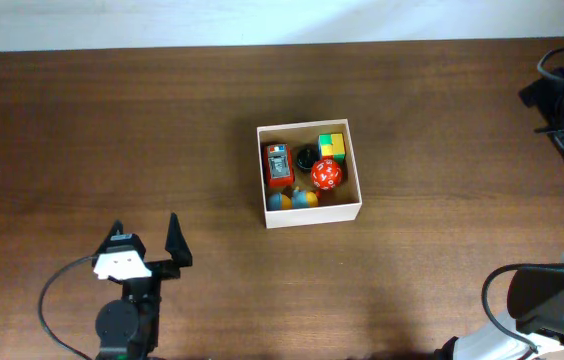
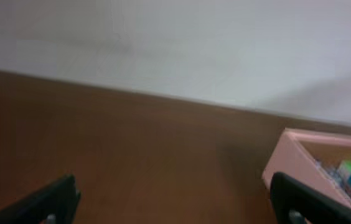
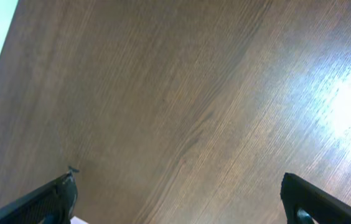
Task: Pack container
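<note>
In the middle of the table (image 1: 112, 120) the container (image 1: 312, 213) already holds the small toys (image 1: 326, 174) — none lies loose around it — while the left gripper (image 1: 147, 242) and right gripper (image 3: 178, 202), both well apart from it, stand spread wide and empty, so packing looks done.

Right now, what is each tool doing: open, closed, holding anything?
Left tool: open, holding nothing.
Right tool: open, holding nothing.
</note>
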You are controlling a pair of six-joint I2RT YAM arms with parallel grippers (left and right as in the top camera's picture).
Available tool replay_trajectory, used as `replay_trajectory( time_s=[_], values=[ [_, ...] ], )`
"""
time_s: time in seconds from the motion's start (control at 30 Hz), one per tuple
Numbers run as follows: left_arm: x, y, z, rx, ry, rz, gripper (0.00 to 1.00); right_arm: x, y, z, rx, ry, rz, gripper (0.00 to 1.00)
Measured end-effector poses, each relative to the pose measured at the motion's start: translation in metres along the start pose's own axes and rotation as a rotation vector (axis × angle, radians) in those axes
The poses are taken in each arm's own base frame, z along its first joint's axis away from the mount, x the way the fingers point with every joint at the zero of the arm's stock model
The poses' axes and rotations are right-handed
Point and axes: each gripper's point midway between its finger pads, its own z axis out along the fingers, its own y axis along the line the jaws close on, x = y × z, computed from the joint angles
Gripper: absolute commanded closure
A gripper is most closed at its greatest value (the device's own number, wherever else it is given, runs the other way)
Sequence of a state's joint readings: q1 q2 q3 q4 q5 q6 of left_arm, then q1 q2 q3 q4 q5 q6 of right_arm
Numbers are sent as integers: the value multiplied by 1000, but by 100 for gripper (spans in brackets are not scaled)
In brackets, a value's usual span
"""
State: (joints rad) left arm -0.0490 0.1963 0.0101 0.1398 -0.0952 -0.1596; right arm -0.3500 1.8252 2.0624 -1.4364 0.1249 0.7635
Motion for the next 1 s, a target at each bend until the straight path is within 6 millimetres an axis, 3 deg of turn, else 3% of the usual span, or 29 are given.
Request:
replay_trajectory(
  time_s=[0.47, 1.0],
  values=[
    [11, -5, -12, 28, 30, 176, 1, 0, 0, 0, 0, 0, 0, 1],
    [11, -5, -12, 29, 30, 203, 1, 0, 0, 0, 0, 0, 1, 1]
  ],
)
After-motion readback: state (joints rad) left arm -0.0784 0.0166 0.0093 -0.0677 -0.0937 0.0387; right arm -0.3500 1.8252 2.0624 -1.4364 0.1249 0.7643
